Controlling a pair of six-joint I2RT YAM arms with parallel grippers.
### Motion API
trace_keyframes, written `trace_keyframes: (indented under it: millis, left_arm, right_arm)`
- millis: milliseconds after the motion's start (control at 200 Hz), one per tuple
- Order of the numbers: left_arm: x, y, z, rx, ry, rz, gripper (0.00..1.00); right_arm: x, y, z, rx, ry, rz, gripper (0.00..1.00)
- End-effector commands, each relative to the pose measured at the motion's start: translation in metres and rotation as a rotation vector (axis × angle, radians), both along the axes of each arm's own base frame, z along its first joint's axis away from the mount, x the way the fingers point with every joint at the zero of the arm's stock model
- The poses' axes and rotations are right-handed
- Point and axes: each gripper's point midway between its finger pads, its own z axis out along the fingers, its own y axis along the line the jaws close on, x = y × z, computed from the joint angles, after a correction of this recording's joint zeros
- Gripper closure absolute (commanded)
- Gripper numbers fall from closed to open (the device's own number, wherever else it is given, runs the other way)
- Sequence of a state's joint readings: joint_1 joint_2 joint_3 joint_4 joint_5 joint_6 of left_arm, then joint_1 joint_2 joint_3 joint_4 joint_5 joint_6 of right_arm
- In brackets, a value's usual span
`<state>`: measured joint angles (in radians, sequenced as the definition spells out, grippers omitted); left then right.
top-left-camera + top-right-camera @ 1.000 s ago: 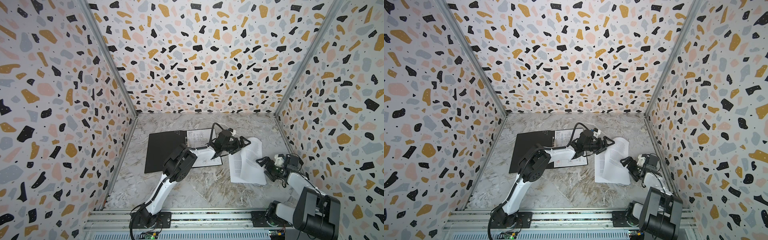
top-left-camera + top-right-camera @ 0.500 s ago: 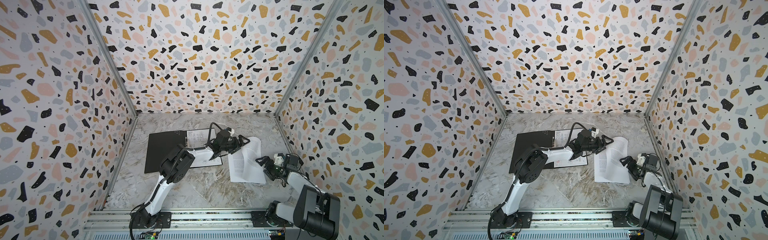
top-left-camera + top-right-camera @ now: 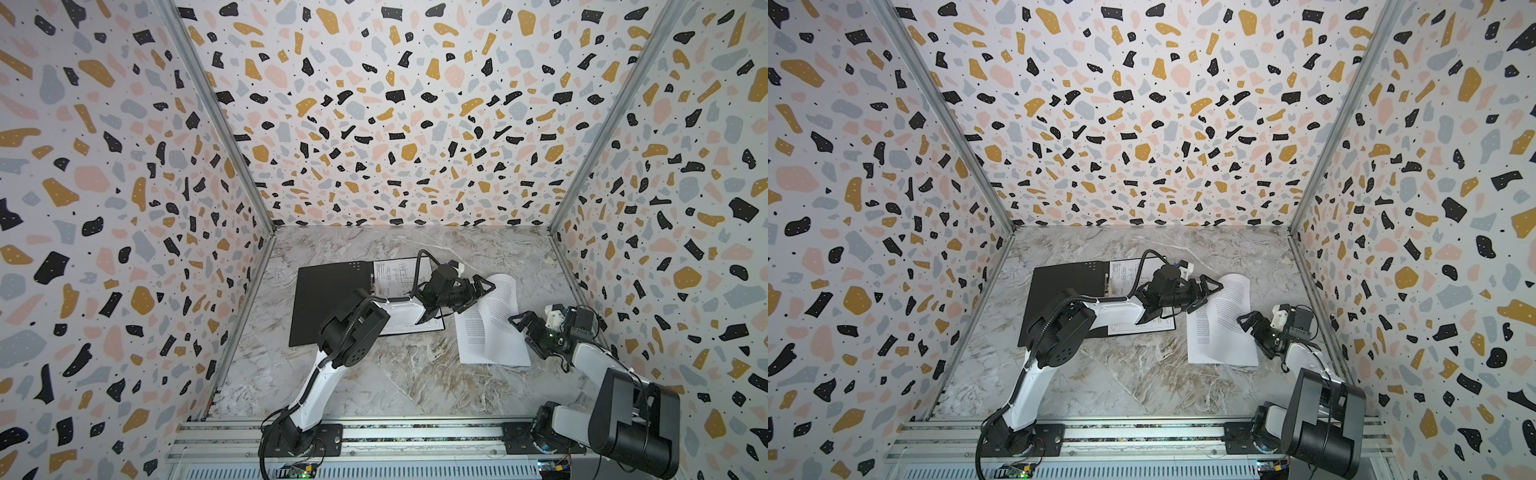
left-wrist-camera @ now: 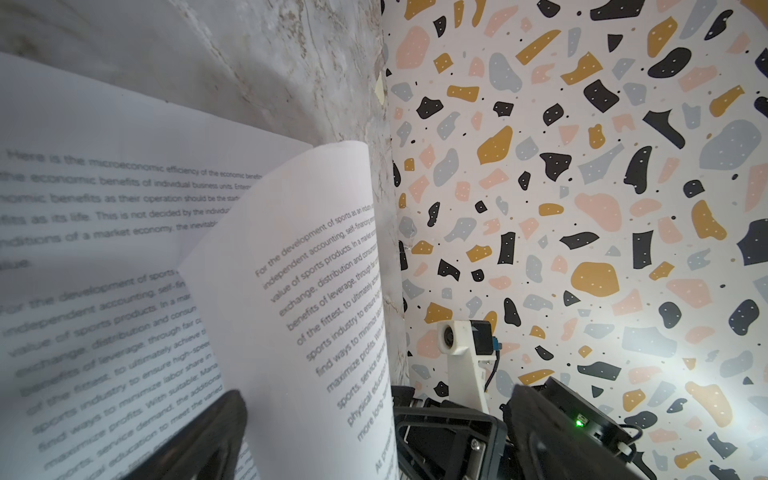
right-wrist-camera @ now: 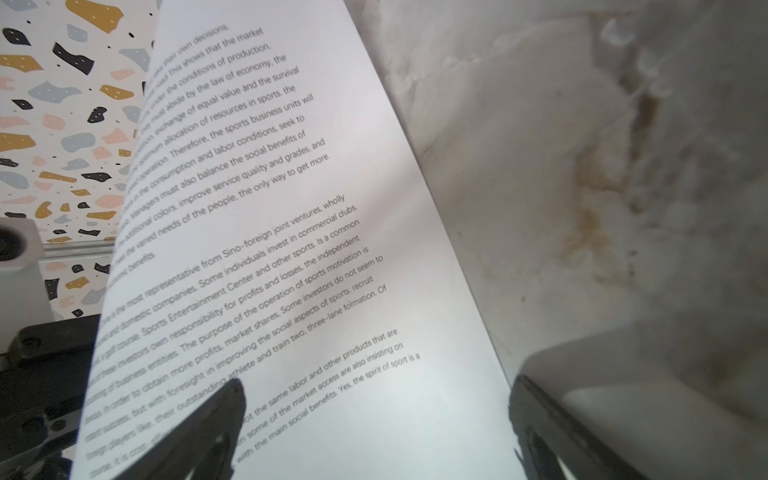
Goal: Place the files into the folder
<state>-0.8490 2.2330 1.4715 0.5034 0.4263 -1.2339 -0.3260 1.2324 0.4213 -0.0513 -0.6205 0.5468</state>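
A: So, starting at the left of the marble table (image 3: 395,386)?
B: Left of centre in both top views, the folder (image 3: 328,301) lies open, black inside up. On its right half, flat, the diagram sheet (image 3: 395,276).
A: And the left gripper (image 3: 480,296)?
B: Over the folder's right edge, pointing right. Jaws spread wide, clamping nothing. In the left wrist view the curled text sheet (image 4: 299,291) stands up between the fingers (image 4: 199,440), unpinched.
A: The paper beyond it?
B: Right of centre, off the folder. On the marble, the flat text sheet (image 4: 104,199), with the curled one arching over it. Same paragraph opening legible on both.
A: Then the right gripper (image 3: 525,336)?
B: At the paper's right edge, lower right of frame. Jaws wide apart, gripping nothing. Right wrist view has the page running between them. Contact: cannot tell.
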Motion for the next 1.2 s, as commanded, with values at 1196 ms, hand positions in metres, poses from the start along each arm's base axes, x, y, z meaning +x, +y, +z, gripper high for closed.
trace_keyframes:
  millis: [1196]
  left_arm:
    - [-0.007, 0.019, 0.045, -0.043, -0.052, 0.095, 0.0]
  right_arm:
    - [-0.05, 0.012, -0.067, 0.0, 0.26, -0.048, 0.03]
